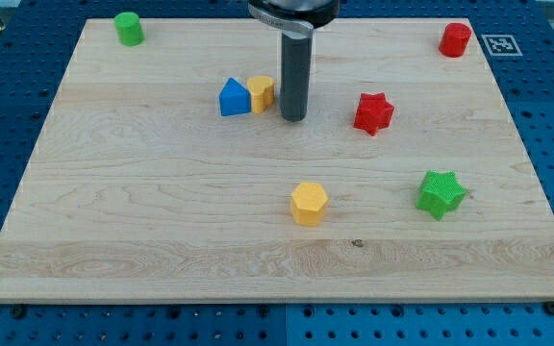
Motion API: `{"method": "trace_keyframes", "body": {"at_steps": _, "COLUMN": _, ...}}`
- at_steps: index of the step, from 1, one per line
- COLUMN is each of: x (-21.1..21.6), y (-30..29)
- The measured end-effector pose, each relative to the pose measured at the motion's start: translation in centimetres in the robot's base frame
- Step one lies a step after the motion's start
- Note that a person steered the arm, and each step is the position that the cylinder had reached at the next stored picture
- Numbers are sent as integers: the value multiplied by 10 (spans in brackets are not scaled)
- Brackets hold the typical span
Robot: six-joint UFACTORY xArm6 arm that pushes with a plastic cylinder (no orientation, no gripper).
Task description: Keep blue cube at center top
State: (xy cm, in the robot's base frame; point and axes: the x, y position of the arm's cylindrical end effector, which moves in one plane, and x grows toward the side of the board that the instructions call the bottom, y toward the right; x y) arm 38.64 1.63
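Pale wood made up the surface (pixel 162 240), a board lying on a blue perforated bench. My tip (pixel 293 118) stood in the upper middle of the board, just beside a small yellow block (pixel 262 93) on the view's right of it; whether they touched could not be told. The blue triangular block (pixel 234 98) sat against the yellow block's other side, slightly left of center and a little below the top edge. No tool was fitted, only the rod, so nothing could open, close or grip. As I judged it, the step in hand was moving the blue cube toward the view's top, and any next move called for a light nudge toward the view's top. Elsewhere lay a green cylinder (pixel 128 28), a red cylinder (pixel 455 39), a red star (pixel 373 112), a green star (pixel 440 193) and a yellow hexagonal block (pixel 309 204).
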Motion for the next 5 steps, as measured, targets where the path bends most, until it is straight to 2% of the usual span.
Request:
{"method": "trace_keyframes", "body": {"at_steps": 3, "x": -46, "y": 16}}
{"method": "trace_keyframes", "body": {"at_steps": 4, "x": -54, "y": 11}}
{"method": "trace_keyframes", "body": {"at_steps": 5, "x": -54, "y": -22}}
